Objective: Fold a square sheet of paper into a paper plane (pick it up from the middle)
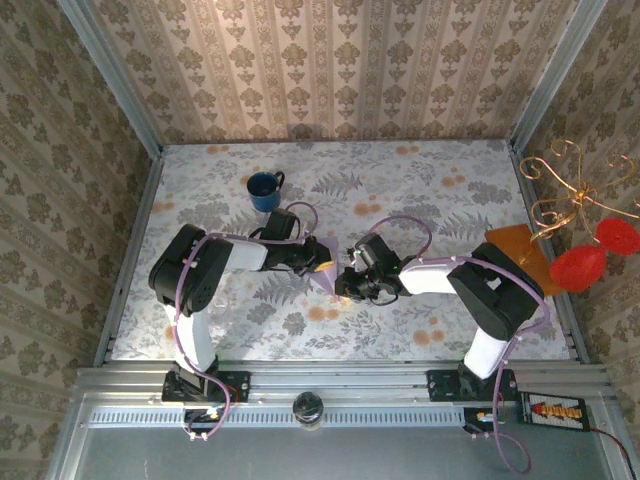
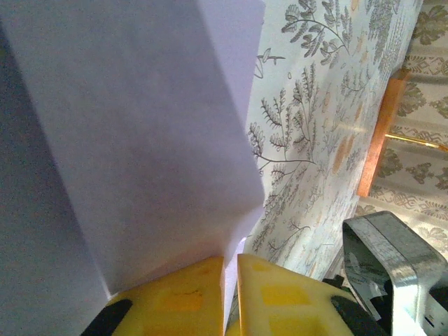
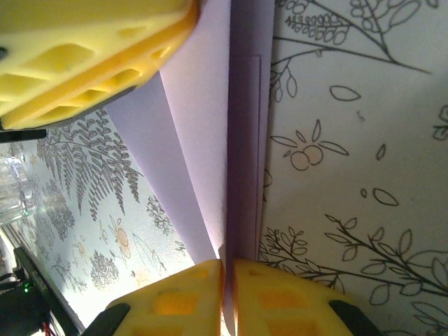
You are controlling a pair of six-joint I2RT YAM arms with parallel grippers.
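The square sheet of paper [image 1: 324,281] is pale lilac and creased into long layered flaps, held just above the table between both arms. In the top view most of it is hidden under the grippers, so its outline is unclear. My left gripper [image 2: 231,262] is shut on one edge of the paper [image 2: 140,140], its yellow fingers [image 2: 175,290] pinching the thin layers. From the opposite side my right gripper [image 3: 227,266] is shut on the paper's [image 3: 203,140] centre fold. The left gripper's yellow finger [image 3: 91,56] shows close by. In the top view the left gripper [image 1: 322,258] and the right gripper [image 1: 346,278] nearly touch.
A blue mug [image 1: 265,190] stands behind the left arm. An orange-brown flat rectangle [image 1: 520,255] lies at the right edge beside a gold wire stand with red ornaments [image 1: 580,265]. A clear glass [image 3: 10,189] stands at the table's near side.
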